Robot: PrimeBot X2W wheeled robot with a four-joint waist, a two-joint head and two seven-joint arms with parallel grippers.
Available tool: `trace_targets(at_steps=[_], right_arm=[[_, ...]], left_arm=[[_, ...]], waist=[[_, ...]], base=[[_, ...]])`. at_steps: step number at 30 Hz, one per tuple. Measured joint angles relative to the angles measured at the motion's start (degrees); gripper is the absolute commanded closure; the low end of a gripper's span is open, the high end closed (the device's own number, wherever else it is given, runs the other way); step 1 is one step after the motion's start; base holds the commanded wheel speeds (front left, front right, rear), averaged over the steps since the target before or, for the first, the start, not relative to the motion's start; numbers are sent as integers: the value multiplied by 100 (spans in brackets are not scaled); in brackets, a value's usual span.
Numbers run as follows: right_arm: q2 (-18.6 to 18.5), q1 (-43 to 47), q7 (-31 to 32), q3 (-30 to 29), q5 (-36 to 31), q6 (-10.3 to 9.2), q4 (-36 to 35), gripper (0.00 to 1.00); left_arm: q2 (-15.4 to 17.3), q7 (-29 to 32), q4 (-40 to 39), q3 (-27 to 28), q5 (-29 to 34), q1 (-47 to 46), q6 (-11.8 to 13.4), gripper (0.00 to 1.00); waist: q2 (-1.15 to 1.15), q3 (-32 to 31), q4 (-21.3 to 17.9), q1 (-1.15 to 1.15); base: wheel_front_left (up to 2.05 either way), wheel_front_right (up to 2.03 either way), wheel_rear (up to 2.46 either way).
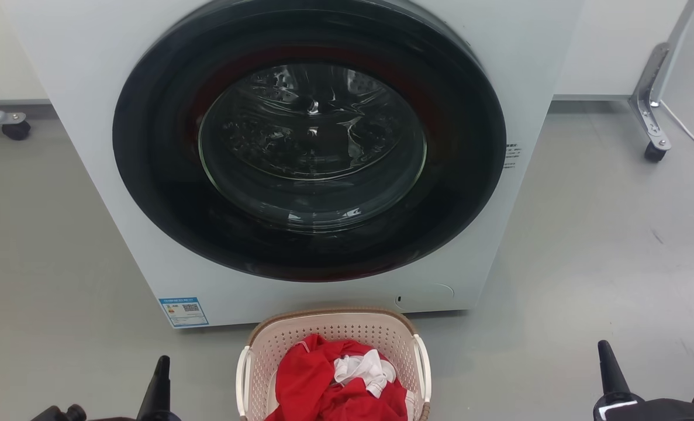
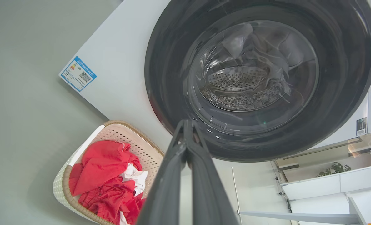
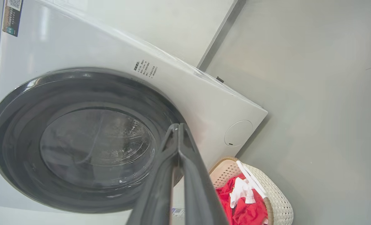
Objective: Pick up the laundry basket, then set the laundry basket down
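With jaws pressed tip to tip, holding nothing, on left gripper (image 2: 185, 125) and right gripper (image 3: 177, 127); apart from laundry basket (image 1: 329, 328).

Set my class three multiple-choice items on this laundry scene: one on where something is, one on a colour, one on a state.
1. Where does the laundry basket stand?
A. On top of the washing machine
B. Inside the drum
C. On the floor in front of the washing machine

2. What colour is most of the clothing in the basket?
A. Red
B. Blue
C. Green

3. How are the left gripper and the right gripper?
A. Clamped on the basket's handles
B. Shut and holding nothing
C. Each holding a garment

Answers:
1. C: the basket sits on the floor just below the machine's front.
2. A: red cloth is heaped in it, with a little white.
3. B: each wrist view shows the fingers pressed together, apart from the basket.
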Motion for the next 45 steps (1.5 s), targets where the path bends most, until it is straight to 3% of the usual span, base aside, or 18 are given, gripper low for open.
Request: trace_targets(at_steps=[30,45], right_arm=[[46,-538,617,-657,2427,454,526,100],[55,-645,701,-726,2703,513,602,100]], left_arm=[[-100,634,389,594,-2452,-609,-464,100],[-115,701,438,651,-2747,-680,-509,100]], waist=[[0,82,-48,0],[0,91,-53,-1]], base=[[0,0,0],[0,0,0]])
